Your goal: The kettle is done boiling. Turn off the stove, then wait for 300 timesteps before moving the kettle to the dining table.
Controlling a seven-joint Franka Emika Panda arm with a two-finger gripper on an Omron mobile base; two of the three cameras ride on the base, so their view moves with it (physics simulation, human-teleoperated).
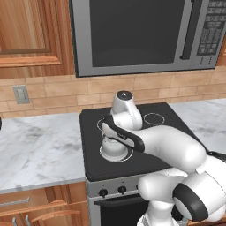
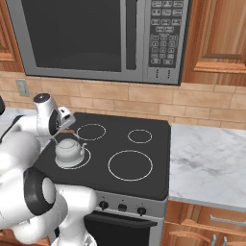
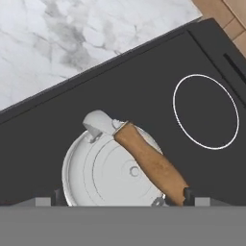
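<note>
at lower centre of the hand view, small squat silvery-white kettle [image 3: 113, 175]: rigid, likely slippery; grasp brown wooden handle bar [image 3: 151, 163]. gripper [image 3: 122, 199] wide open, empty.

steel microwave [image 1: 141, 35] mounted above, dark window, keypad [image 2: 163, 36] at its right. brick backsplash [image 1: 57, 92] carries a wall outlet [image 1: 20, 94]. marble counters [image 1: 35, 148] on both sides, wooden cabinets [image 1: 33, 35] above.

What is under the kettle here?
The kettle sits on the stove's front-left burner ring, black glass around it. The ring's middle is covered by the kettle's base.
</note>
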